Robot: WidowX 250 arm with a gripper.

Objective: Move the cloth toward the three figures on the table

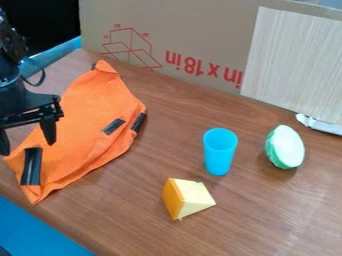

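Sliding the cloth (90, 112) could topple that blue cup (219, 152) if a fold snags it; the claw (27, 148) hangs open.

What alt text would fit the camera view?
Open black gripper at left, over an orange cloth with black strips on a wooden table; at right, a blue cup, yellow wedge and green-edged, pale half-round piece.

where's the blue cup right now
In the camera view, the blue cup stands upright on the table right of the image centre, between the orange cloth and the green-and-white half-round piece, just behind the yellow wedge.
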